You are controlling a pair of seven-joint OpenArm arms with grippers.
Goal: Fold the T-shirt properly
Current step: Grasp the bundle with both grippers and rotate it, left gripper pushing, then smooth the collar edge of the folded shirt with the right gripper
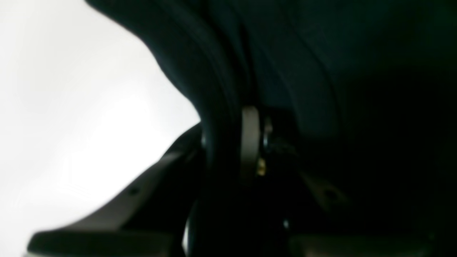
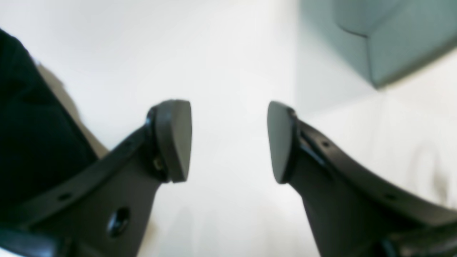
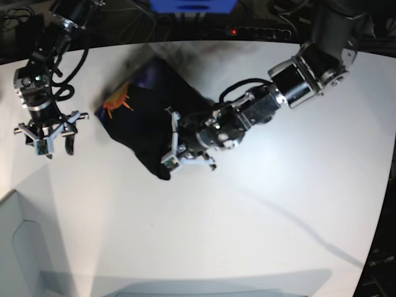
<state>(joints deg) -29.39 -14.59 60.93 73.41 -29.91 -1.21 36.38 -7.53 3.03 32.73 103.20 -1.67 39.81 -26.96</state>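
White tabletop [image 3: 260,235] fills the base view, with dark cables and gear along its far edge. On it lies the T-shirt [image 3: 148,117], a bunched black heap with an orange print showing at one corner, placed toward the far middle of the tabletop. Reaching in from the tabletop's far corner, the left end effector [image 3: 179,158] sits at the T-shirt's near edge; its wrist view shows the jaws nearly together with a fold of black cloth pinched between them. Just beside the T-shirt's printed corner, the right end effector [image 2: 228,142] hangs over bare tabletop, jaws spread wide and holding nothing.
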